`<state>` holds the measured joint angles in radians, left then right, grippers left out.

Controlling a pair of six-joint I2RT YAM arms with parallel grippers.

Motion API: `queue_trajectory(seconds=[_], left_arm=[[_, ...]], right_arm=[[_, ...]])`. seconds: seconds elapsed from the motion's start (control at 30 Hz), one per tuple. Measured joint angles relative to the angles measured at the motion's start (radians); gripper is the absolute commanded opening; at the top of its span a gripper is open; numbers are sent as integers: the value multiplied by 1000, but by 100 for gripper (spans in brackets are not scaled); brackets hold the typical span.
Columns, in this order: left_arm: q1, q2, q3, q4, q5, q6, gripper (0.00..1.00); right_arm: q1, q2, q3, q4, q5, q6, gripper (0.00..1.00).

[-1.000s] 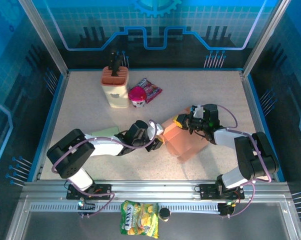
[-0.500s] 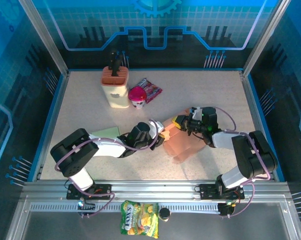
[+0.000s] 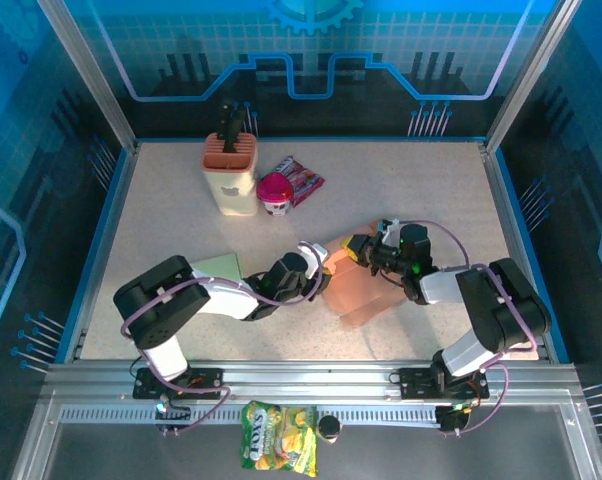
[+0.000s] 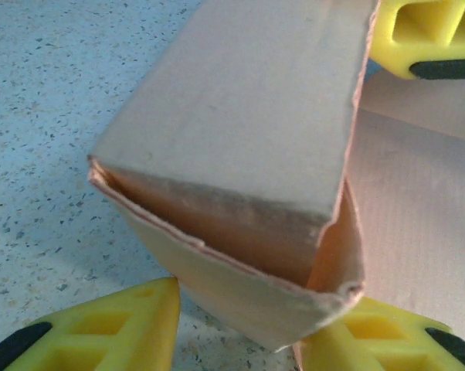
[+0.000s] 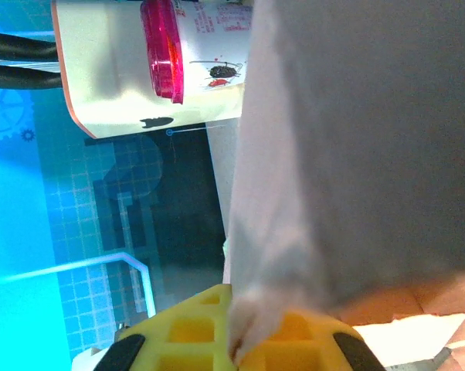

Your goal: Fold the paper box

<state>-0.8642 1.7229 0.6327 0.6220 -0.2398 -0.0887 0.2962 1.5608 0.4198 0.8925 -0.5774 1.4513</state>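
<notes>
— What had shifted over the last second?

— The claws had crept closer together. The right gripper [image 3: 359, 250] had barely moved, the left gripper [image 3: 317, 276] had pushed a little to its right, and the paper box [image 3: 366, 290] between them had bunched up narrower.

— How were the claws holding?

— The right one's jaws were pressed together on a thin flap of the box. The left one's were half spread, with the open end of the box in front of them, not gripped, and bare table showing between the fingers.

— And the arms?

— Both lay low over the table [image 3: 161, 200]. The left forearm reached rightward from a bent elbow. The right arm folded back from its base, its wrist pointing left. The claws faced each other, near together.

— The count?

— Two arms, two claws, one box. Well beyond the left claw stood one cream holder [image 3: 231, 178], with one pink-lidded cup [image 3: 274, 192] just beside it and one snack packet [image 3: 303, 178] beside that. Behind the left claw, partly under its forearm, lay one green sheet [image 3: 216, 265]. Nearer than both bases, one yellow snack bag [image 3: 279, 448] lay on the rail [image 3: 381, 410].
</notes>
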Motion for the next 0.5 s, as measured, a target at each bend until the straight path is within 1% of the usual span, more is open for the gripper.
queue_trajectory(seconds=[0.3, 0.43, 0.5], left_arm=[[-21, 22, 3, 21, -71, -22, 42], [-29, 33, 17, 20, -101, -40, 39], [-35, 39, 23, 20, -117, -45, 34]], right_arm=[[14, 1, -18, 37, 29, 5, 0], [18, 16, -31, 79, 50, 8, 0], [19, 30, -35, 107, 56, 12, 0]])
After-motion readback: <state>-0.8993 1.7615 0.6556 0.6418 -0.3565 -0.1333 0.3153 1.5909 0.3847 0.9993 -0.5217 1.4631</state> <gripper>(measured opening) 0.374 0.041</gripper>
